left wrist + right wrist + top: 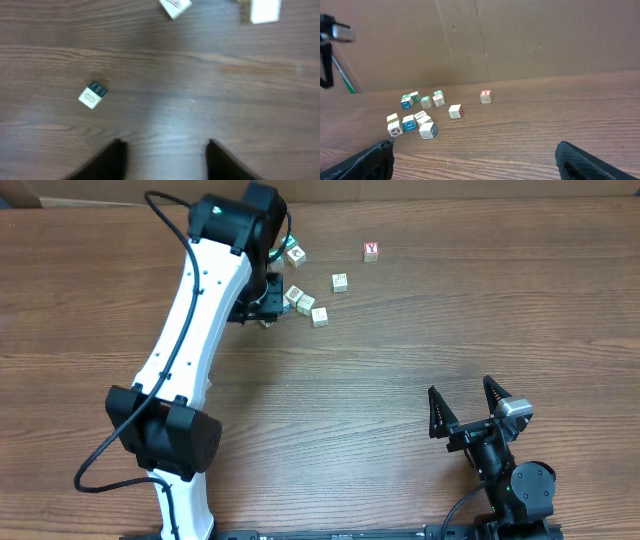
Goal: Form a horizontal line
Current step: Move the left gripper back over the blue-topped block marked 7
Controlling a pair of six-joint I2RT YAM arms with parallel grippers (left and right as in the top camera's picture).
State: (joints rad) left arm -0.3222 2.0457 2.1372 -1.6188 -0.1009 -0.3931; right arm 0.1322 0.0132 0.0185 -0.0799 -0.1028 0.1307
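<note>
Small pale wooden cubes lie loose at the far middle of the table. Three of them (306, 304) touch in a short slanted row, so no horizontal line shows among them. Single cubes sit at the right (340, 282) and behind (296, 255). My left gripper (268, 310) hangs just left of the slanted row, mostly hidden under its arm. In the left wrist view this left gripper (165, 155) is open over bare wood, with a dark-faced cube (93, 95) off to its left. My right gripper (460, 387) is open at the near right, far from the cubes (455, 111).
A cube with a red "Y" (371, 251) sits apart at the back right, also seen from the right wrist (485, 96). Teal- and blue-faced cubes (409, 123) are mixed into the cluster. A cardboard wall (520, 40) stands behind the table.
</note>
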